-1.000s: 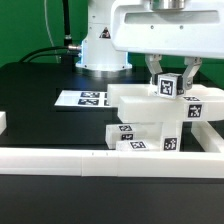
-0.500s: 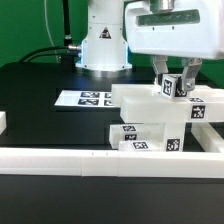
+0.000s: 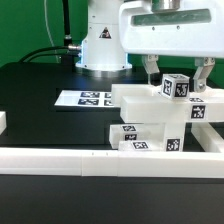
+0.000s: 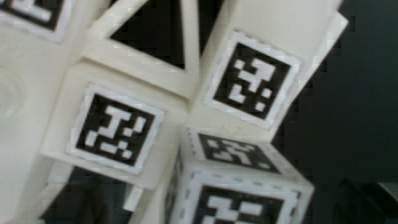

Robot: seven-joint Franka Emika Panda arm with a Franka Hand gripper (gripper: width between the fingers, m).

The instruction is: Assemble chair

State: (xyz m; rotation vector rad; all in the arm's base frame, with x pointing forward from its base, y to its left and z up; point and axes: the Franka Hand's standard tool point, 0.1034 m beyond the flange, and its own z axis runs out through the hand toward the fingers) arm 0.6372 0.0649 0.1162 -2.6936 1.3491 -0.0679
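Note the spread of the jaws since one second ago: clamped on the post leg (image 3: 177, 88) then, wide apart now, one on each side of it with a visible gap. Note also the tagged head of that leg, shifted a little toward the exterior view's right and turned more corner-on than before.

Locate the chair (image 3: 150, 120) directly beneath the jaws, partly built and resting on the desk (image 3: 40, 85). Find the seat (image 3: 135, 100) just under the jaw tips, with the post leg standing upright on it, between the jaws and touched by neither. Treat the release as a sign of a leg judged firm enough to stand alone; confirm before relying on it.

Find the border rail (image 3: 90, 158) below and in front of the jaws, seemingly against the lower tagged blocks (image 3: 145, 140) — probably a backstop against sliding under load. Find the marker board (image 3: 85, 98) well apart from the jaws, toward the exterior view's left, flat on the desk.

Expect only the tips of the jaws in the wrist view, at its lower edges — otherwise tagged faces (image 4: 249, 75) and part of an X-braced frame (image 4: 151, 35) at close range. Keep the jaws wide on any retreat to avoid snagging the leg.
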